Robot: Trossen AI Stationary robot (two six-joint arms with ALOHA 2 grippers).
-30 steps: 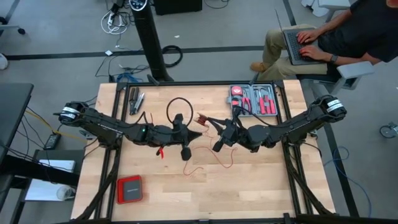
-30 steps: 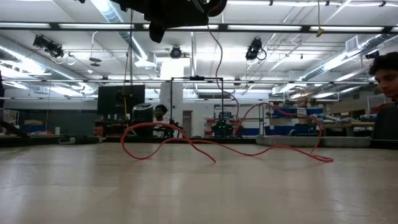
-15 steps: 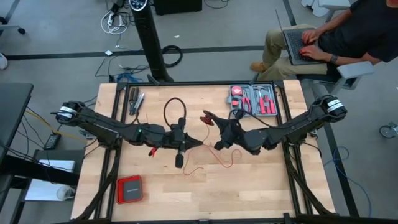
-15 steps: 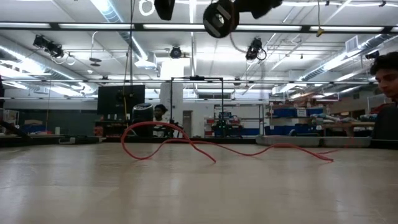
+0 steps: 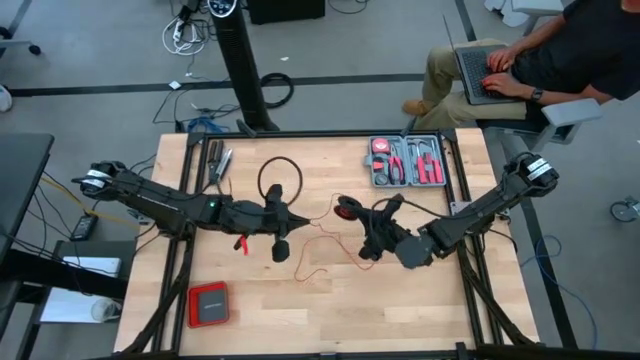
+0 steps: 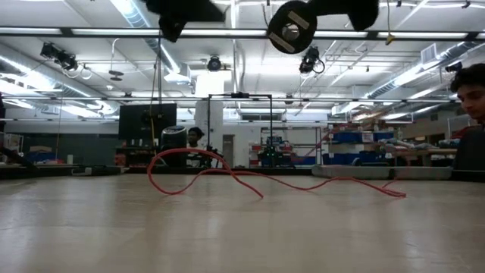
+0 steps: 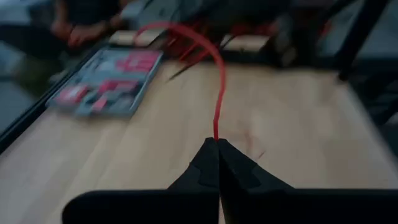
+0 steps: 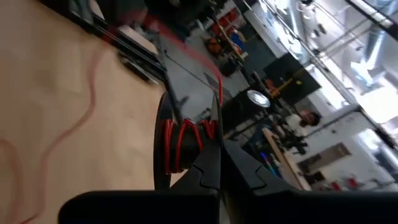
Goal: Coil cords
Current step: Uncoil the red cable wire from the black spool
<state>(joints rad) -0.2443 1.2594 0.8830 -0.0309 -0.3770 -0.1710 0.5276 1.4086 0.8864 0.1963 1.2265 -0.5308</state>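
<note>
The thin red cord shows in three places. Part of it lies in loose waves (image 5: 322, 252) on the wooden table (image 5: 400, 310). A small spool of it sits at my right gripper (image 5: 350, 212), which is shut on its rim above the table's middle. A strand (image 7: 219, 93) runs from my left gripper (image 5: 306, 219), shut on it just left of the spool, toward the right gripper. In the low view the slack cord (image 6: 227, 176) rests on the table and both arms stay high above it. My left gripper pinches a single strand of the cord (image 7: 216, 134) at its fingertips, which point nearly level toward the table's right. The strand arches up and away from the tips, clear of the table. My right gripper pinches the black rim of the spool of red cord (image 8: 181, 142) at its fingertips, pointing nearly level toward the table's left. The spool is lifted clear of the table.
A grey tool tray (image 5: 405, 162) stands at the far right and loose hand tools (image 5: 218, 160) at the far left. The left arm's own black cable loops behind the left gripper, and a flat red box (image 5: 208, 303) lies at the near left. A person sits beyond the far right corner.
My right gripper has rolled its wrist and gone down toward the table's near edge with the spool of red cord. My left gripper has drawn back toward the table's left, still shut on its strand. The strand that hung down from the arms in the low view no longer shows there.
</note>
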